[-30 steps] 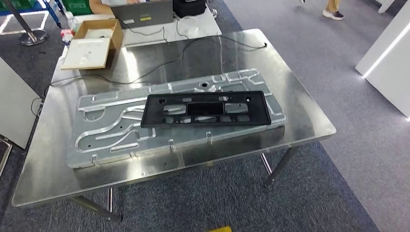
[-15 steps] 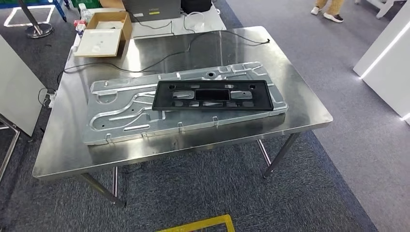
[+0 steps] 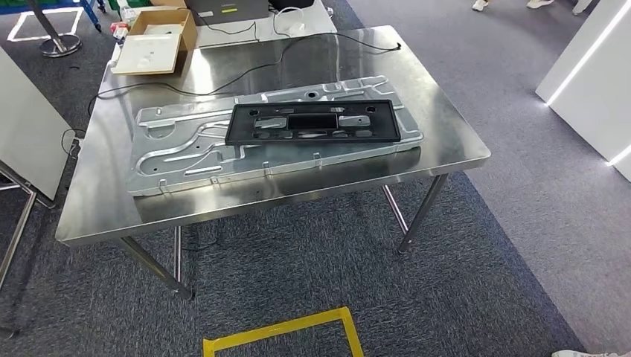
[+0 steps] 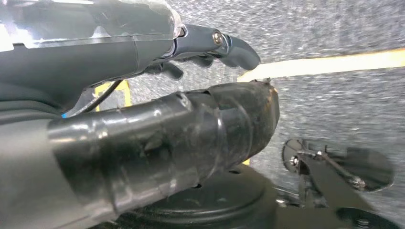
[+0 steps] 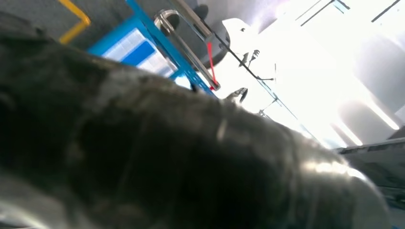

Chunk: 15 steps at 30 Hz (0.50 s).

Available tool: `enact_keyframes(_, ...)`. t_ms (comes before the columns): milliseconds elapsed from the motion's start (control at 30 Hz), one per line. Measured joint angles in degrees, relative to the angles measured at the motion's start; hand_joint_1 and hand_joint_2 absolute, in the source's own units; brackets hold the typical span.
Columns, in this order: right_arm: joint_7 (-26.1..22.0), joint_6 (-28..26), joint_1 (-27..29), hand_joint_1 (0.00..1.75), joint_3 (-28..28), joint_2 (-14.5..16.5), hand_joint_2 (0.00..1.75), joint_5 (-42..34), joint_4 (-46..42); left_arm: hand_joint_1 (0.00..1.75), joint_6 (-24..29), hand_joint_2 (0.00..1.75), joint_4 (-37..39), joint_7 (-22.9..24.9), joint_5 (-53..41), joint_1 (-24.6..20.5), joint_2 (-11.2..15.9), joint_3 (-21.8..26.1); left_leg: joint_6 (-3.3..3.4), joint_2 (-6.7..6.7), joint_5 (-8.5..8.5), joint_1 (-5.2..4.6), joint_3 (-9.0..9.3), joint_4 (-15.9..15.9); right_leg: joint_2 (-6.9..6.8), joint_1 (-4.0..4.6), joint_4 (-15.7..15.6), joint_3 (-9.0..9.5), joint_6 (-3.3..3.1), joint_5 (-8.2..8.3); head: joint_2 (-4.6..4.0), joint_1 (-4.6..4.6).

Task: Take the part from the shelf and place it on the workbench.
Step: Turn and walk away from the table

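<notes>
The black rectangular part (image 3: 312, 123) lies flat on a silver pressed metal panel (image 3: 178, 152) on the steel workbench (image 3: 446, 141), right of the panel's middle. Nothing touches it. In the left wrist view my left hand (image 4: 143, 95) hangs over grey carpet, its thick taped thumb and dark fingers (image 4: 229, 45) apart, with nothing between them. My right hand (image 5: 167, 157) is a dark blur close to the right wrist camera, and how its fingers lie is hidden.
A cardboard box (image 3: 160, 37) and a black cable (image 3: 245, 74) sit at the bench's far end. White panels stand at the left (image 3: 26, 126) and right (image 3: 588, 82). Yellow floor tape (image 3: 283, 331) lies before the bench. A shoe (image 3: 588, 354) shows at bottom right.
The whole picture has shifted: the camera has drawn back from the bench, which now looks smaller and higher, and the yellow tape has come into view. The part has not moved on the panel.
</notes>
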Motion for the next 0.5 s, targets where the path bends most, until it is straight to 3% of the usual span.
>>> enact_keyframes(67,0.00,-0.01,-0.02,0.00,-0.01,-0.01,0.00,0.00,0.00,0.00,-0.01,0.00,0.00,0.00,0.00,0.04,0.00,0.00,-0.66,-0.04,-5.86,0.43,-1.22,6.71,-0.03,0.02,0.15,-1.77,-0.21,1.34,0.00,-0.06)
enact_keyframes(100,0.00,-0.01,-0.02,0.00,-0.03,-0.03,0.00,0.00,0.00,0.00,-0.01,0.00,0.00,0.00,0.00,0.02,0.01,0.00,-0.90,-0.03,-7.06,0.62,-1.26,9.58,-0.02,0.01,0.34,-2.72,-0.12,1.98,0.00,-0.05)
enact_keyframes(133,-0.01,-0.01,-0.02,0.00,-0.05,-0.05,0.00,0.00,0.00,0.00,-0.01,0.00,0.00,0.00,0.00,-0.01,0.02,0.00,-1.08,-0.03,-6.77,0.75,-0.66,11.16,-0.01,-0.03,0.66,-3.76,0.03,2.58,0.00,-0.07)
enact_keyframes(167,0.00,-0.01,-0.02,0.00,-0.08,-0.08,0.00,0.00,0.00,0.00,-0.01,0.00,0.00,0.00,0.00,-0.05,0.03,0.00,-1.19,-0.03,-5.24,0.85,0.80,10.79,0.00,-0.10,1.09,-4.78,0.22,3.07,0.00,-0.06)
enact_keyframes(233,0.01,-0.01,-0.02,0.00,-0.11,-0.13,0.00,0.00,0.00,0.00,-0.01,0.00,0.00,0.00,0.00,-0.16,0.06,0.00,-1.15,-0.04,-2.41,0.97,6.32,4.82,-0.01,-0.26,2.18,-6.64,0.73,3.85,0.01,-0.07)
enact_keyframes(300,0.04,-0.01,-0.04,0.00,-0.13,-0.13,0.00,0.00,0.00,0.00,0.01,0.00,0.00,-0.01,0.00,-0.30,0.08,0.00,-0.65,-0.10,-2.90,0.81,11.68,-3.08,-0.12,-0.29,3.09,-7.75,1.36,4.54,0.02,-0.06)
enact_keyframes(333,0.05,-0.02,-0.04,0.00,-0.13,-0.13,0.00,0.00,0.00,0.00,0.01,0.00,0.00,-0.02,0.00,-0.34,0.09,0.00,-0.27,-0.14,-3.56,0.66,12.84,-5.31,-0.22,-0.29,3.25,-7.96,1.72,5.00,0.01,-0.06)
enact_keyframes(433,0.06,-0.02,-0.04,0.00,-0.08,-0.14,0.00,0.00,0.01,0.00,0.02,0.00,0.00,-0.01,0.00,-0.31,0.09,0.00,1.32,0.04,-2.40,0.44,11.97,-6.61,-0.17,-0.48,3.02,-8.51,2.84,6.15,0.00,-0.02)
enact_keyframes(467,0.06,-0.02,-0.01,0.00,-0.06,-0.15,0.00,0.00,0.01,0.00,0.03,0.00,0.00,-0.01,0.00,-0.30,0.08,0.00,1.83,0.21,-1.59,0.49,11.36,-6.87,-0.01,-0.53,3.72,-8.96,3.07,5.04,0.01,-0.01)
enact_keyframes(500,0.06,-0.01,0.02,0.00,-0.06,-0.17,0.00,0.00,0.01,0.00,0.03,0.00,0.00,0.00,0.01,-0.30,0.08,0.00,2.25,0.43,-0.80,0.56,10.64,-7.09,0.17,-0.53,5.42,-9.61,3.19,2.80,0.01,0.03)
